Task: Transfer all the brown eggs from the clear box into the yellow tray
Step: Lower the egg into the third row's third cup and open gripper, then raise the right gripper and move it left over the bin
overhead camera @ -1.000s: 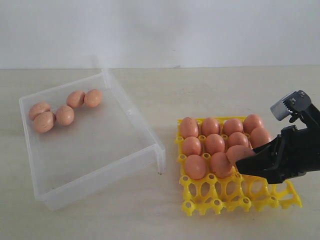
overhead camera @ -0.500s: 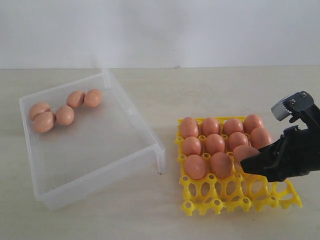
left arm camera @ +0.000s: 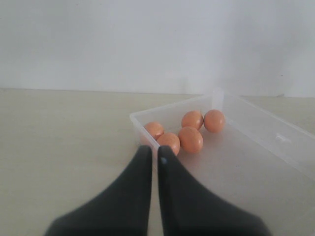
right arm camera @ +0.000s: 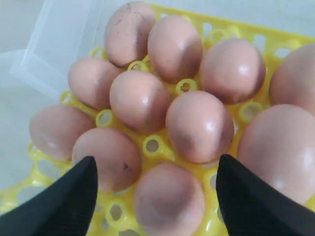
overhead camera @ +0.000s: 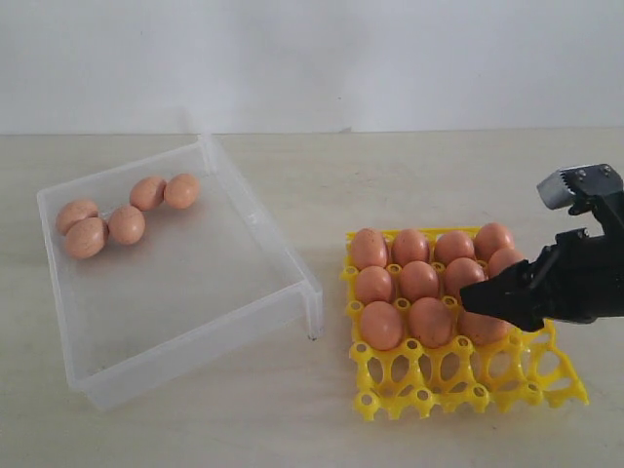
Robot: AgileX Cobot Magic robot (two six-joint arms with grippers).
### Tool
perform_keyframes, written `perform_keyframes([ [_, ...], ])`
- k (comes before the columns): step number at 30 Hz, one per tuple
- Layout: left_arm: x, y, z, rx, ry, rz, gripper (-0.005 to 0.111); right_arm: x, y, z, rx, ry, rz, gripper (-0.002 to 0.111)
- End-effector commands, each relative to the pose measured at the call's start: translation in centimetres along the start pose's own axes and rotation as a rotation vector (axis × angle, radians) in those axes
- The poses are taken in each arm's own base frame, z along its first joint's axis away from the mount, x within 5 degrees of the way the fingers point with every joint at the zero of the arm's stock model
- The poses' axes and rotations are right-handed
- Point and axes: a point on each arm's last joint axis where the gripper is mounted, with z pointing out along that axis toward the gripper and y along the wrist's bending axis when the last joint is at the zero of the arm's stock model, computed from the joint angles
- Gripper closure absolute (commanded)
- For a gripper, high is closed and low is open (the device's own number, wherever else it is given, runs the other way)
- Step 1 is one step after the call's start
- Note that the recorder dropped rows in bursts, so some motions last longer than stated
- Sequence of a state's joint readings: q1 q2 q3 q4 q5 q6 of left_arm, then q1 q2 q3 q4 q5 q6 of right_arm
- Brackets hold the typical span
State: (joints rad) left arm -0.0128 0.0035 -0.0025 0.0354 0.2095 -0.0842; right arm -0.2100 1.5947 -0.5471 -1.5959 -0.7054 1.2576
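Note:
Several brown eggs (overhead camera: pixel 127 224) lie together in the far left corner of the clear box (overhead camera: pixel 263 219); the left wrist view shows these eggs (left arm camera: pixel 191 139) too. Several more eggs (overhead camera: pixel 419 280) fill the back two rows of the yellow tray (overhead camera: pixel 439 385) and most of the third. My right gripper (overhead camera: pixel 487 312) hangs low over the tray's right side. It is open, and its fingers stand apart on either side of one egg (right arm camera: pixel 170 199) that rests in a tray cell (right arm camera: pixel 152 145). My left gripper (left arm camera: pixel 154 152) is shut and empty, held well above the table, back from the box. It does not show in the exterior view.
The box and tray sit on a pale tabletop (overhead camera: pixel 322 419) with a white wall behind. The tray's front row of cells (overhead camera: pixel 419 400) holds nothing. Bare table separates box and tray.
My right gripper carried an egg a little to the right over the tray, lowered it into a third-row cell and opened. The egg now sits free. The left gripper stayed shut and still.

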Motion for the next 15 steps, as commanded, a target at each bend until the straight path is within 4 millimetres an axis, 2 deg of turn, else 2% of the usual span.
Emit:
perform_keyframes([
  [1, 0.1, 0.0, 0.0, -0.002, -0.001, -0.001, 0.103, -1.5, 0.8, -1.2, -0.017, -0.102, -0.006, 0.047],
  [4, 0.1, 0.0, 0.0, -0.002, -0.001, -0.001, 0.103, -3.1, 2.6, -2.6, -0.11, -0.222, -0.025, 0.048],
  [6, 0.1, 0.0, 0.0, -0.002, -0.001, -0.001, 0.103, -3.8, 4.9, -3.0, -0.268, -0.274, -0.064, 0.049],
  [7, 0.1, 0.0, 0.0, -0.002, -0.001, -0.001, 0.103, -3.9, 6.8, -2.7, -0.371, -0.271, -0.102, 0.055],
  [10, 0.1, 0.0, 0.0, -0.002, -0.001, -0.001, 0.103, -3.6, 9.5, -1.6, -0.468, -0.217, -0.151, 0.062],
  [15, 0.1, 0.0, 0.0, -0.002, -0.001, -0.001, 0.103, -3.8, 14.0, 0.6, -0.495, -0.129, -0.296, 0.063],
])
